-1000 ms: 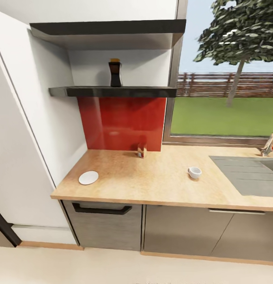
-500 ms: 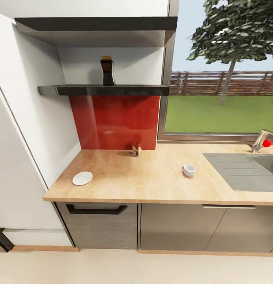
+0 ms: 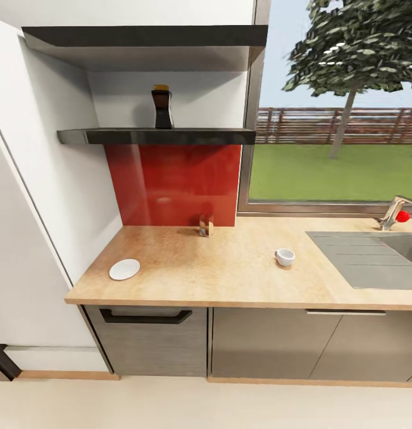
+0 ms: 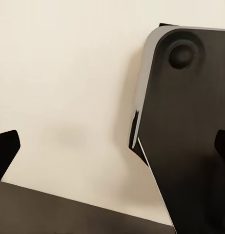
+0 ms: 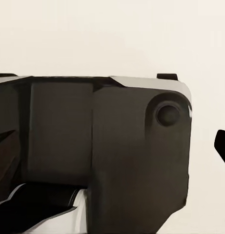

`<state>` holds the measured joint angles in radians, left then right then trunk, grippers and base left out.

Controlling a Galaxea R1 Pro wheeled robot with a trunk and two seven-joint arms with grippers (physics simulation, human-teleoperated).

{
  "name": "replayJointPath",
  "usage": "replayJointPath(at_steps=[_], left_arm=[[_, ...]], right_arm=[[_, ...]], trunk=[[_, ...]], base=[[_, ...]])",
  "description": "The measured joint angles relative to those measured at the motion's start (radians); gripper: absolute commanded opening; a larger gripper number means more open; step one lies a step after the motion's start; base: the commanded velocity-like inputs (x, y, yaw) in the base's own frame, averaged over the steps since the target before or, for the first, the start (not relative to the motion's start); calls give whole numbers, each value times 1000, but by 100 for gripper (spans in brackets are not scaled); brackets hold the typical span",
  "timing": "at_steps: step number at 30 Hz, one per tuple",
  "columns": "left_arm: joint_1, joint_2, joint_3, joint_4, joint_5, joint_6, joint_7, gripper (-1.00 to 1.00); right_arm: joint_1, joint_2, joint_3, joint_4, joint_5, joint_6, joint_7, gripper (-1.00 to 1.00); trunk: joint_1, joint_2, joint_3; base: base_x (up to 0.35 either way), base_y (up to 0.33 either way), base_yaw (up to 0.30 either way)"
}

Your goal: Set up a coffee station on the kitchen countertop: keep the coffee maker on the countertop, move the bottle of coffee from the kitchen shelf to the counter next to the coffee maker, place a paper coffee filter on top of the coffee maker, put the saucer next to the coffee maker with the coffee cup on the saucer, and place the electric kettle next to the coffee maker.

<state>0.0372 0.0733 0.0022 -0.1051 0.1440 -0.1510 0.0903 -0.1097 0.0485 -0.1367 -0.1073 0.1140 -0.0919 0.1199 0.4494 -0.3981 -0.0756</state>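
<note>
Bottle (image 3: 162, 107) stands upright on the shelf (image 3: 158, 136), roughly at twelve o'clock over the red backsplash (image 3: 173, 185), and nothing has hold of it. Down on the table (image 3: 230, 274) the saucer (image 3: 124, 269) lies near the front edge at about eight o'clock, the cup (image 3: 284, 257) sits well apart from it toward three o'clock, and a small tan box (image 3: 206, 226) stands against the backsplash. From where I stand, each wrist camera looks at pale floor and dark robot body, with black tips only at the picture edges, so I cannot tell whether either pincer is wide or narrow. I'd judge the risks this way: the bottle is tall and perched high near the shelf's front, so a reach that clips it would tip it down onto the table; the upper board (image 3: 146, 37) above leaves little room to lift; and the saucer so close to the edge could be nudged off.
</note>
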Motion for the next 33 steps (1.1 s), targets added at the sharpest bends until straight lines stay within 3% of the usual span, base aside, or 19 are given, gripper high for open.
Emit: replayJointPath(at_steps=[12, 17, 19, 27, 33], left_arm=[[-25, -2, -2, -60, -9, -7, 0, 100], [-42, 1, -3, -90, -10, -5, 0, 100], [-61, -1, -3, -212, -10, -5, 0, 100], [-154, -1, -3, -273, -13, -4, -2, 100], [-234, -2, -5, -377, -41, -4, -4, 100]], right_arm=[[0, -1, -3, -2, 1, 1, 0, 100], [0, -3, -3, -2, 1, 1, -1, 100], [0, -4, -2, -2, 1, 1, -1, 100], [0, -3, -2, -2, 1, 1, -1, 100], [0, -4, -2, -2, 1, 0, -1, 100]], trunk=[[0, 0, 0], [1, 0, 0], [1, 0, 1], [0, 0, 0], [0, 0, 0]], base=[[0, 0, 0], [-286, 0, 0], [-315, 0, 0], [-90, 0, 0], [-8, 0, 0]])
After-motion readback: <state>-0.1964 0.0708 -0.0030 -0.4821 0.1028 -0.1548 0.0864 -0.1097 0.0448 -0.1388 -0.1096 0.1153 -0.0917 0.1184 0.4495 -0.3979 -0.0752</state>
